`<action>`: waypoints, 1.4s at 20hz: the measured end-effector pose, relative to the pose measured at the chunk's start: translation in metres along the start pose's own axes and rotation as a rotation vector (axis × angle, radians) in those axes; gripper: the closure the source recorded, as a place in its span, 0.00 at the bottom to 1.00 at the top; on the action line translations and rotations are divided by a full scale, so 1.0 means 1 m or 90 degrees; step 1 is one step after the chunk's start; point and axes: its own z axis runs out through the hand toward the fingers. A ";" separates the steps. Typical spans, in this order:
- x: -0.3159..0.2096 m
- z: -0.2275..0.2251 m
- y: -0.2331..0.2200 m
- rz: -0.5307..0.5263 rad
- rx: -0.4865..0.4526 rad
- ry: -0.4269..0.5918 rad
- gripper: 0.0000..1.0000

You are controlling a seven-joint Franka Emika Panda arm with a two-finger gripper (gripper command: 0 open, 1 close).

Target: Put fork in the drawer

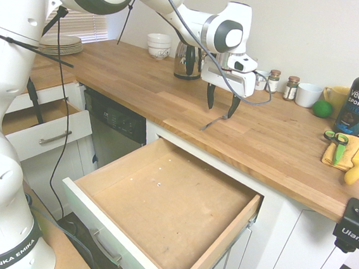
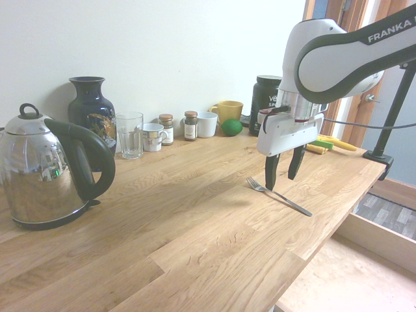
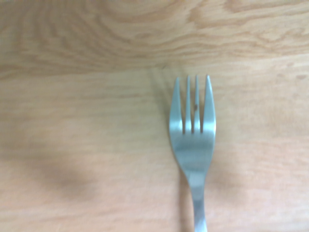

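A: First ext view, what's the risk?

B: My gripper [image 1: 221, 107] hangs over the fork [image 1: 214, 122], jaws apart, nothing in them, tips well above the tabletop [image 1: 280, 150], not touching it. Fork is thin and lies flat on the wood, so if I close too high I pinch air, too low and the tips jam on the wood. Also it's slim metal, so it could pivot or slip out on the way to the drawer [image 1: 166, 203], which stands pulled open below the tabletop edge, well apart from the fork.

A: Second ext view?

B: Same thing, other side. Gripper [image 2: 283, 175] hangs high over the fork [image 2: 278, 195] near the neck. Grabbing that far toward one end, the handle may sag or swing, I reckon. Long axis runs diagonal: tines toward the kettle [image 2: 49, 172] side, handle toward the tabletop [image 2: 162, 247] edge above the drawer.

A: Wrist view?

B: Fork [image 3: 193, 145] sits a bit off centre in the frame, tines pointing away from the bottom edge, handle running out the bottom. Axis looks straight w/ the cam, so alignment seems ok.
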 end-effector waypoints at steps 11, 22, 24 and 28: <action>0.007 0.020 -0.018 -0.004 -0.004 -0.005 1.00; 0.002 0.022 -0.022 -0.010 -0.005 -0.007 1.00; 0.001 0.022 -0.024 -0.012 -0.005 -0.008 1.00; -0.002 0.023 -0.026 -0.014 -0.006 -0.008 1.00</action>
